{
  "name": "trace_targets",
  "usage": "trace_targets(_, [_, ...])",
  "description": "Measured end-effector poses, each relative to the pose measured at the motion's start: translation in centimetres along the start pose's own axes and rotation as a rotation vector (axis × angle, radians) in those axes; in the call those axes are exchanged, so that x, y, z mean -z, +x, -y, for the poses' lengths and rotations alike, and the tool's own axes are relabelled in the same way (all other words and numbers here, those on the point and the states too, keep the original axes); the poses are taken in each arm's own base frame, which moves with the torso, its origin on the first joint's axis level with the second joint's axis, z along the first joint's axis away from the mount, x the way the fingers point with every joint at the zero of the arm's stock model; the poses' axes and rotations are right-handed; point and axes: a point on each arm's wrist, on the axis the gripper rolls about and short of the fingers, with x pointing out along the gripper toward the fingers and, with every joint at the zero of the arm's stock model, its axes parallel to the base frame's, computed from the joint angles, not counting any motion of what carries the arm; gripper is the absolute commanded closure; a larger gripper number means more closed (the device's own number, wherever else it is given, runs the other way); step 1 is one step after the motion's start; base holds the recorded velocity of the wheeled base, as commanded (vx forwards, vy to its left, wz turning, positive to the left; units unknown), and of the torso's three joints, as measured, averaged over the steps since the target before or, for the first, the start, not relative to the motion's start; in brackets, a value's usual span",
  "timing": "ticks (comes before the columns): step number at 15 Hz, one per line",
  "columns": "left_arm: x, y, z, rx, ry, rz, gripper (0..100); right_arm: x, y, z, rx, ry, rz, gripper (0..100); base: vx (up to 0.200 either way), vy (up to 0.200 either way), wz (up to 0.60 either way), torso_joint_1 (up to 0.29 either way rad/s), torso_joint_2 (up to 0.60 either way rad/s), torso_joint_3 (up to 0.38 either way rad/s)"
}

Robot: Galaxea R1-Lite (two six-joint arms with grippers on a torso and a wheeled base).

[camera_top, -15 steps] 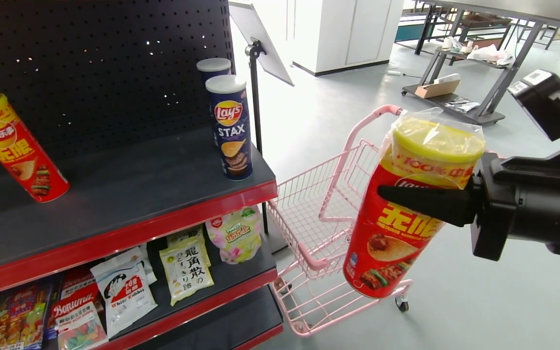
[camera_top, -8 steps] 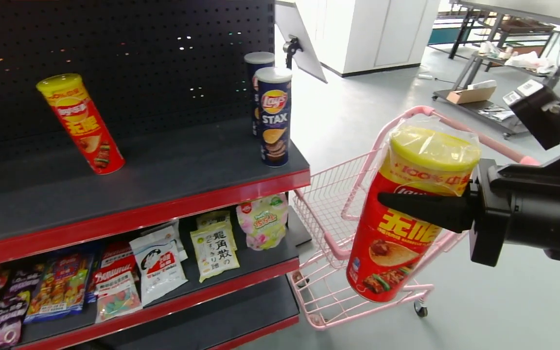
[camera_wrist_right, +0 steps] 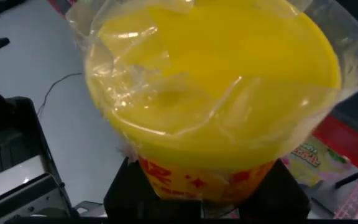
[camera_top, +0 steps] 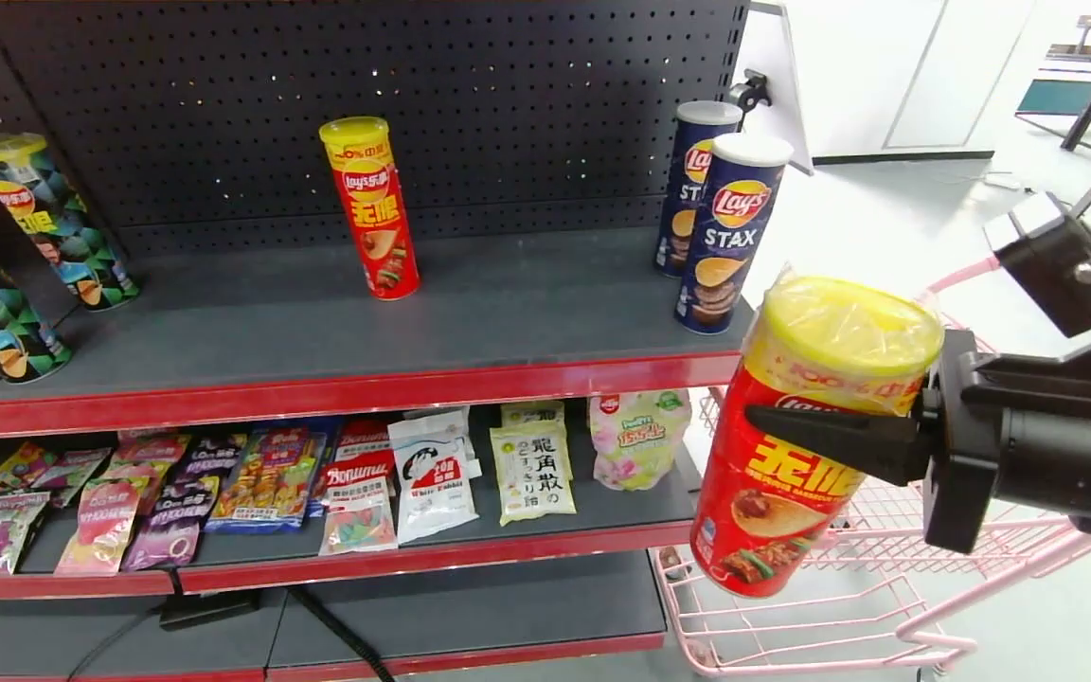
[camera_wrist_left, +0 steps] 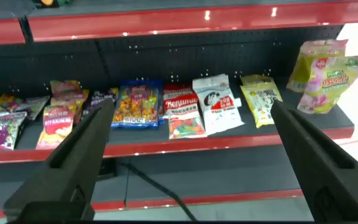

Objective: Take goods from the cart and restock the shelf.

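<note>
One red chip can sits clamped in the right gripper, shelf to that gripper's left; left gripper spread wide, holding nothing.

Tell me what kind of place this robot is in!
Probably a little shop, maybe a pretend one: a shelf stocked with chip cans and snack bags, and a pink shopping cart beside it.

The view is being swung toward the shelf (the camera's own turn; nothing on the boards has been moved), and teal cans are brought into sight at its left end. The red can, clamped in the right gripper, is still held out before the cart.
</note>
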Motion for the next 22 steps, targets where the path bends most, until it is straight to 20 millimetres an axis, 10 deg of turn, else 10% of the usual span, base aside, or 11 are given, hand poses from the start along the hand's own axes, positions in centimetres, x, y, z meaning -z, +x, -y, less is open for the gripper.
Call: trace_targets(22, [0.0, 0.0, 0.0, 0.000, 0.000, -0.001, 0, -1.1, -0.4, -0.7, -0.057, -0.007, 0.059, 100, 0.009, 0.164, 0.00, 0.003, 0.00, 0.002])
